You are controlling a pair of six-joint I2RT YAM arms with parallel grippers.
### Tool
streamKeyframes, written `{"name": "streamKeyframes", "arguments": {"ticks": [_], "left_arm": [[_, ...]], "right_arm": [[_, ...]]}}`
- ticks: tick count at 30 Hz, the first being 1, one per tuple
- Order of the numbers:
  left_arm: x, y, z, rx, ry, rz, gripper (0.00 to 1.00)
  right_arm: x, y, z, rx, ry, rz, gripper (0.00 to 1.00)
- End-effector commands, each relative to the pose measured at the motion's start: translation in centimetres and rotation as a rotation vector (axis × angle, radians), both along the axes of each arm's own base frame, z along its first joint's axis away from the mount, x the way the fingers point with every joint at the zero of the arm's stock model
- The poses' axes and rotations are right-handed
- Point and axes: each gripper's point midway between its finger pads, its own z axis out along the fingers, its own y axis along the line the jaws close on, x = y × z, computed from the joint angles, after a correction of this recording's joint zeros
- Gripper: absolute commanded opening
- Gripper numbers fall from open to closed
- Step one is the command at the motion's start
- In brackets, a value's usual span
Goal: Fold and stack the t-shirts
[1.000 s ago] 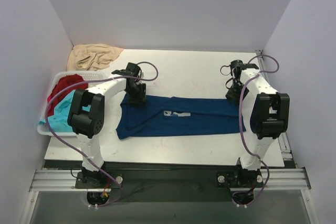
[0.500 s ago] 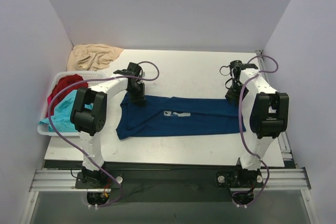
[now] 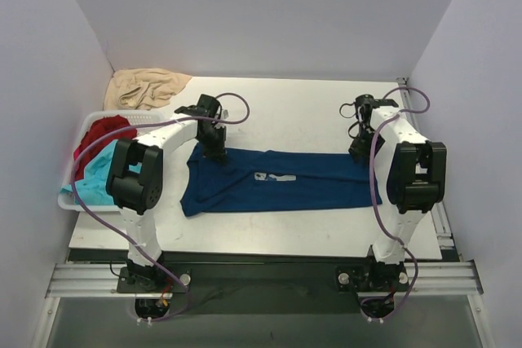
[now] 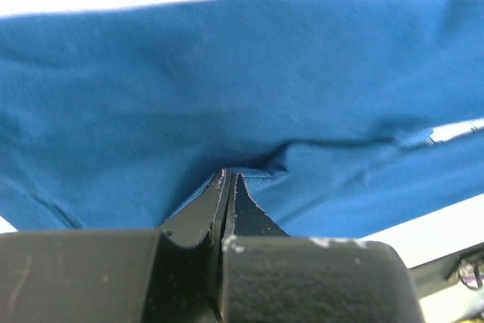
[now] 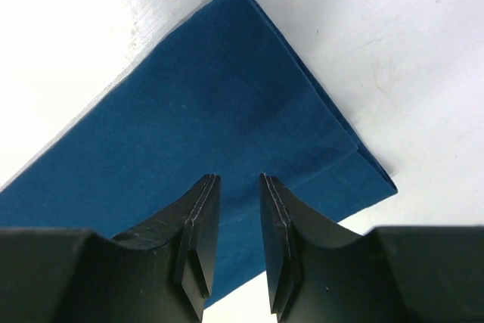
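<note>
Closed since one second ago, the left gripper (image 4: 227,178) now pinches a soft fold of the navy t-shirt (image 3: 318,189) at its 10 o'clock corner. This smooth cloth lies flat as a long band across the centre of the table (image 3: 285,112). At 2 o'clock the right gripper (image 5: 236,183) holds its fingers slightly apart over the pointed corner.

Matt navy t-shirt (image 3: 277,181) cloth on smooth white table (image 3: 285,112).

A shirt (image 3: 273,181) lies across the middle of the surface (image 3: 294,112), with the left pincer (image 3: 217,151) on its far left corner and the right pincer (image 3: 357,151) at its far right. At the left edge a basket (image 3: 145,121) holds shirts (image 3: 102,152), and a cloth (image 3: 147,87) lies behind it.
</note>
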Motion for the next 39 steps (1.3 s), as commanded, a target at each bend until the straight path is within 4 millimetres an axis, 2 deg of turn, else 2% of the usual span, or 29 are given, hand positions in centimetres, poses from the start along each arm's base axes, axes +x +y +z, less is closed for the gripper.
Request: {"name": "streamKeyframes", "arguments": {"ticks": [1,9,16,23,30,37,39], "left_arm": [[-0.1,-1.5,5.6,-0.068,-0.099,-0.069,0.0],[-4.1,-2.3,7.3,-0.075,-0.081,-0.17,0.0],[-7.4,-2.3,7.4,-0.043,-0.04,-0.24,0.0],[-10.8,-2.0,6.1,0.021,0.046,-0.319,0.0],[-11.9,-2.8,5.6,-0.002,0.084,-0.369,0.0],[-12.0,-3.2,5.5,-0.002,0.103,-0.385,0.0],[-11.9,-3.0,5.6,0.008,0.1,-0.377,0.12]], "right_arm": [[-0.7,0.1,0.6,-0.016,0.031,-0.006,0.28],[-0.8,0.2,0.3,-0.02,0.042,0.001,0.28],[-0.8,0.4,0.1,-0.026,0.049,0.014,0.27],[-0.7,0.6,-0.1,-0.028,0.056,0.025,0.26],[-0.7,0.8,-0.1,-0.029,0.054,0.028,0.26],[-0.6,0.8,0.0,-0.034,0.053,0.034,0.25],[-0.6,0.8,0.0,-0.036,0.053,0.035,0.25]]}}
